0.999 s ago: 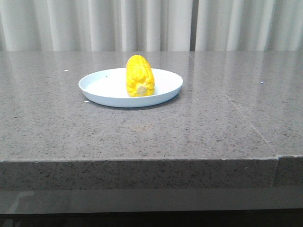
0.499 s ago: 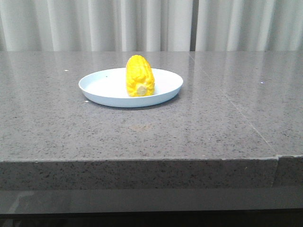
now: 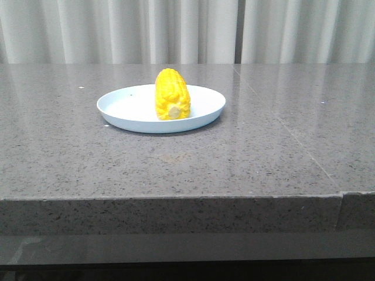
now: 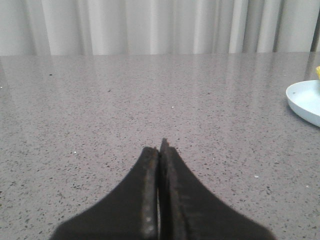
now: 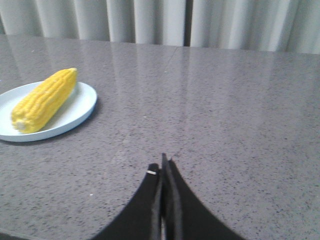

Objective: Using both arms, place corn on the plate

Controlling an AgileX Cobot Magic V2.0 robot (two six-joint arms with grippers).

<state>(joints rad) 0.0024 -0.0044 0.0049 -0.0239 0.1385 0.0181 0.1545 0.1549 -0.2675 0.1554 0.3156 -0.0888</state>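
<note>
I see the glossy yellow corn cob (image 3: 173,95) lying on the round pale-blue plate (image 3: 126,108); my left gripper (image 4: 160,150) and right gripper (image 5: 163,165) are both pinched closed, empty, apart from it.

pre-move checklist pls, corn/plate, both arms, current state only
1. Corn lies on plate: ok.
2. Corn clear of both tools: ok.
3. Left tool shut, holding nothing: ok.
4. Right tool shut, holding nothing: ok.
5. Plate fully on the table, away from the front edge: ok.
6. Arms clear of the front view: ok, neither shows there.
</note>
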